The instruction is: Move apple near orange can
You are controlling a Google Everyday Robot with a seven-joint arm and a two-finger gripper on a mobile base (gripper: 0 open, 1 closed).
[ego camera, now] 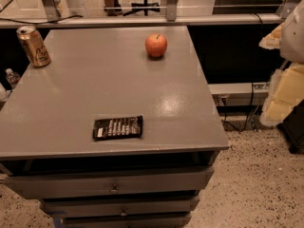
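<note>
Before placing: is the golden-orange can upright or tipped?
Upright; the golden-orange metal can stands on its base, silver top up. Tool at right edge.

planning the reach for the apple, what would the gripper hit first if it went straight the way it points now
The gripper, at the right edge beside the table, seems to point down, so it would likely meet the speckled floor first, not the apple. Depth is unclear.

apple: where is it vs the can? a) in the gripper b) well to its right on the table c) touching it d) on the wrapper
b: the apple stands well right of the can, with a stretch of table between them; the gripper hangs beyond the table's right edge.
</note>
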